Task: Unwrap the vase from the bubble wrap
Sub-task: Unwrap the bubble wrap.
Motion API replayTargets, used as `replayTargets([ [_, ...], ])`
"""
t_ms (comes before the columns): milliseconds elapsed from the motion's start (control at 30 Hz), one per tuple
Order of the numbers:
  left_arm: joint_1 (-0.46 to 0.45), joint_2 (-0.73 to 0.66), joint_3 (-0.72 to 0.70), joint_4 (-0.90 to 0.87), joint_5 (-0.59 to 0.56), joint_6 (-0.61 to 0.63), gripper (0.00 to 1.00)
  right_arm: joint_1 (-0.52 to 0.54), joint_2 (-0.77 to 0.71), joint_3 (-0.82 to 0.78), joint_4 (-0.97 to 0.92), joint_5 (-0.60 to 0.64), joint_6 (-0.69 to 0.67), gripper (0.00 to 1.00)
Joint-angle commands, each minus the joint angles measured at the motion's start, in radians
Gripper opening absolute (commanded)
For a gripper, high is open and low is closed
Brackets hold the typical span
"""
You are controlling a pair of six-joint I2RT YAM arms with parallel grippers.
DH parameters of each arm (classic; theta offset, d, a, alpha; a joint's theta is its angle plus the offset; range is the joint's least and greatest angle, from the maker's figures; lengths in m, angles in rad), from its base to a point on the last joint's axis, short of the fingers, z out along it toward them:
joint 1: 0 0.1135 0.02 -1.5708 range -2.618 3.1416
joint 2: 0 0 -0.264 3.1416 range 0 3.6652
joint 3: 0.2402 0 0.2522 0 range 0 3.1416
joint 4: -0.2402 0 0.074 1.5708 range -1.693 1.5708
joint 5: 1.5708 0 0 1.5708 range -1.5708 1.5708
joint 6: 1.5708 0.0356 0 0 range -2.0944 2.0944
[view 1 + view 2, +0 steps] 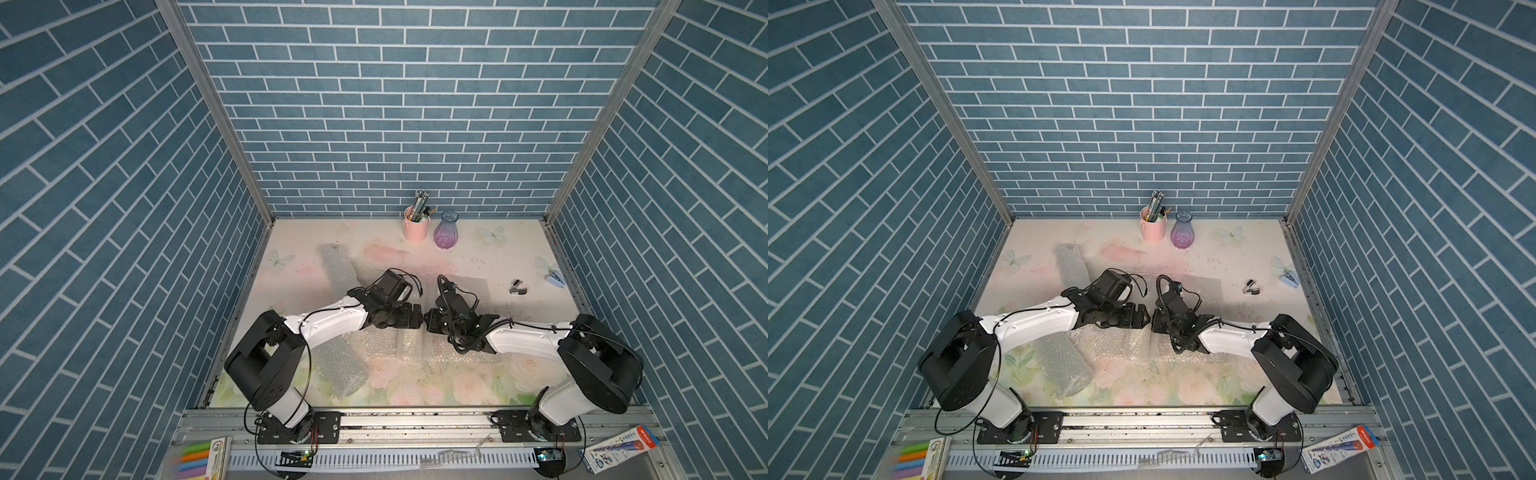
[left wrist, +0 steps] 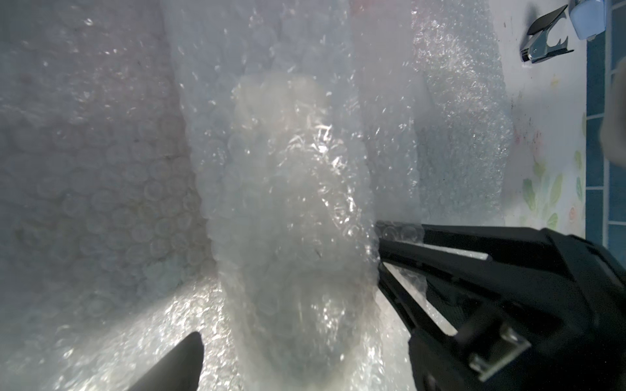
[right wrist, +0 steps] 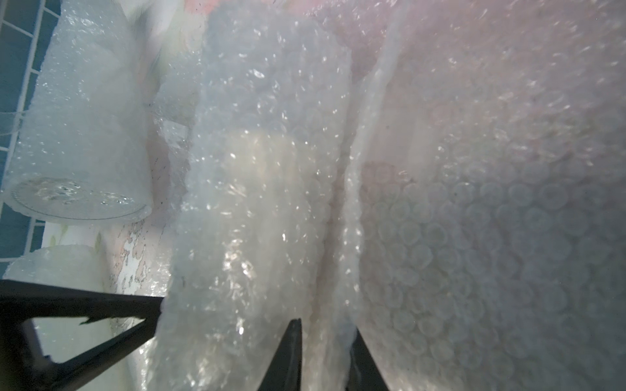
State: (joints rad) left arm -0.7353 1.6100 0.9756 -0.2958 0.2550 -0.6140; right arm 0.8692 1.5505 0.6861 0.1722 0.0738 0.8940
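In both top views the two arms meet over the middle of the counter [image 1: 519, 249]. The left end effector [image 1: 417, 318] and right end effector [image 1: 431, 322] stand almost tip to tip and hide what lies between them. Only crinkled bubble wrap [image 1: 395, 347] spreads out from under them. These views alone show a purple vase [image 1: 445, 235] and a pencil cup [image 1: 415, 230] upright by the back wall. They also show a flat sheet [image 1: 336, 266] on the left side and a roll [image 1: 340, 370] near the left arm's base.

The wrist views give the hidden part: a bundle [image 2: 288, 203] of clear, bubbled wrap, creased and glinting. A pale rounded shape [image 2: 277, 108] shows dimly through its layers, too blurred to identify. More wrap lies flat beside and under the bundle.

In the left wrist view the left end effector is wide open astride the bundle. One finger [image 2: 440, 250] touches the bundle's edge and the other [image 2: 179, 362] sits just clear, so it holds nothing. In the right wrist view the right end effector [image 3: 227, 313] is drawn in narrow on the bundle's near end. One finger [image 3: 101, 304] presses one side and the other finger [image 3: 288, 352] the opposite side, pinching the wrap.
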Motion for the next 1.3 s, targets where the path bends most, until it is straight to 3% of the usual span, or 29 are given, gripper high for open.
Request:
replayTargets([
  [0, 0.001, 0.031, 0.033, 0.000, 0.000, 0.032, 0.94, -0.004, -0.008, -0.014, 0.019, -0.005, 0.022, 0.21],
  [500, -0.007, 0.109, 0.069, 0.020, -0.021, 0.051, 0.62, -0.004, -0.009, -0.007, 0.025, -0.009, 0.027, 0.16],
  [767, -0.010, 0.056, 0.081, 0.001, -0.042, 0.057, 0.37, -0.004, -0.034, -0.010, 0.021, 0.003, 0.028, 0.13],
  [1267, -0.049, 0.009, 0.164, -0.088, -0.061, 0.060, 0.35, -0.003, -0.107, 0.015, -0.026, 0.011, 0.023, 0.06],
])
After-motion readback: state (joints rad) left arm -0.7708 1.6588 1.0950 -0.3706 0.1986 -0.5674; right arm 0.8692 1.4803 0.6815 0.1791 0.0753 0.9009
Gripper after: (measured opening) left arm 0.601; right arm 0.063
